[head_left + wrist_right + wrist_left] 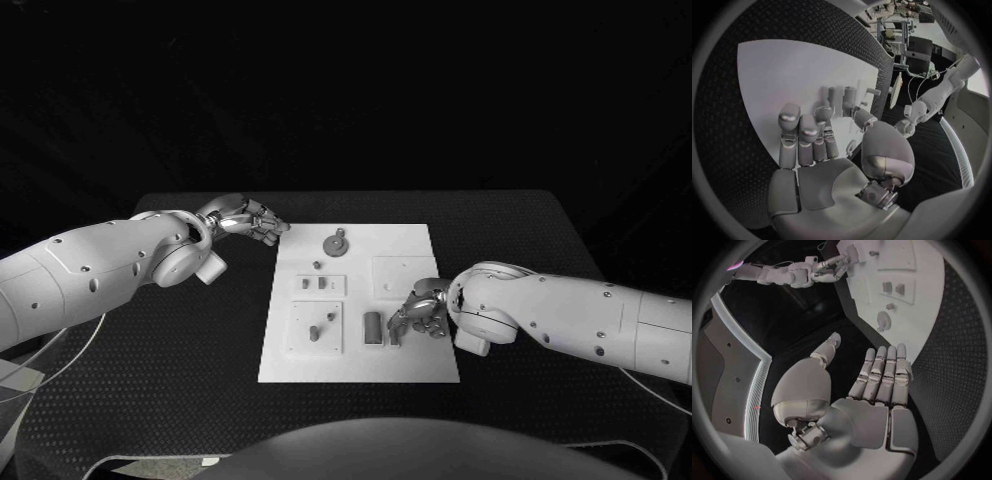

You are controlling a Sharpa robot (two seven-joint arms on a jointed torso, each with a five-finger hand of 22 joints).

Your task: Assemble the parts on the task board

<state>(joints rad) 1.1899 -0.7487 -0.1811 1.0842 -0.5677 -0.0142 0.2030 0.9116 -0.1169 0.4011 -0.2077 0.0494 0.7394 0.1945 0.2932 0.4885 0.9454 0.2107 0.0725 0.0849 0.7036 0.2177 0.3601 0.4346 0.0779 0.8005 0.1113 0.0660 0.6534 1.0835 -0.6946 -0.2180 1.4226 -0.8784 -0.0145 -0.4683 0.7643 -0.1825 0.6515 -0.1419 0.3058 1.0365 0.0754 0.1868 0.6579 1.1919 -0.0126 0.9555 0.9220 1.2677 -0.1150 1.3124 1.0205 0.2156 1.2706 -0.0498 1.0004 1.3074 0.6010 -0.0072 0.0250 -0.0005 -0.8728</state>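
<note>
The right hand [418,312] hovers over the board [418,365] beside a grey part [374,327]; its grasp cannot be told. The left hand [245,220], released, is held at the board's far-left corner.

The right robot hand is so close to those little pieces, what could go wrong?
1. The right robot hand hovers over the task board right beside an upright grey part; its fingers might knock that part over.
2. If it pushes sideways, the board may slide on the black table.
3. The left robot hand is off the board's far corner, holding nothing, so it cannot steady anything.
</note>
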